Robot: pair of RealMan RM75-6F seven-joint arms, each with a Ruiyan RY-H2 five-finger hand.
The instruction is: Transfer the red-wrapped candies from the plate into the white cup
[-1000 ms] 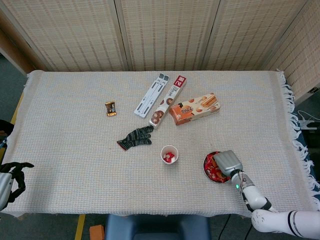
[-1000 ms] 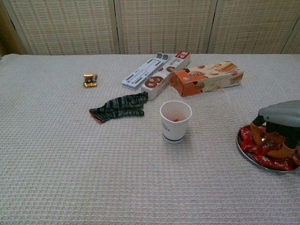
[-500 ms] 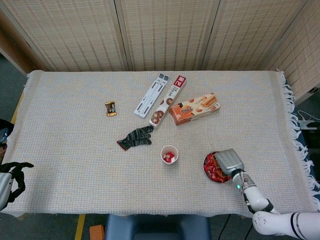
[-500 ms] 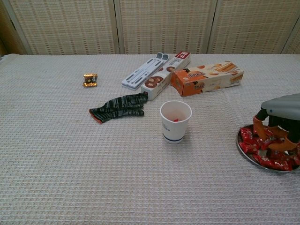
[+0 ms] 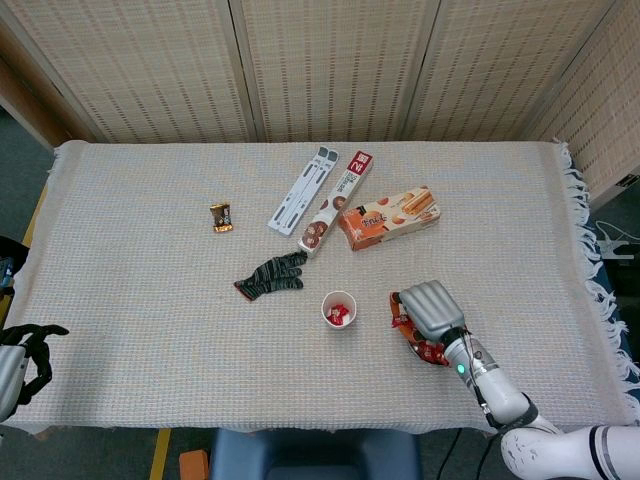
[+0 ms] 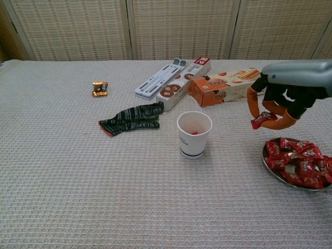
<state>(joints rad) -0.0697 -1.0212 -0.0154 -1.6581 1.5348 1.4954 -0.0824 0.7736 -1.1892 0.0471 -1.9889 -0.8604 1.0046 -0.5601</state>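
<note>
My right hand [image 6: 280, 98] [image 5: 428, 308] hangs above the table between the white cup [image 6: 194, 134] [image 5: 339, 309] and the plate [image 6: 270, 164], pinching one red-wrapped candy [image 6: 263, 120] in its fingertips. The plate holds several more red candies [image 6: 298, 162]; in the head view the hand hides most of it, with only some candies [image 5: 427, 350] showing. A red candy [image 5: 340, 315] lies inside the cup. My left hand [image 5: 22, 360] rests off the table's left front corner, fingers curled, holding nothing.
A dark knit glove [image 6: 132, 118] lies left of the cup. Behind it are an orange biscuit box [image 6: 228, 86], a long cookie box [image 6: 184, 82] and a grey-white flat case [image 6: 160, 79]. A small brown-gold packet [image 6: 99, 88] sits at far left.
My right hand has lifted off the plate with a red candy and moved left toward the cup. The left hand has not moved.
</note>
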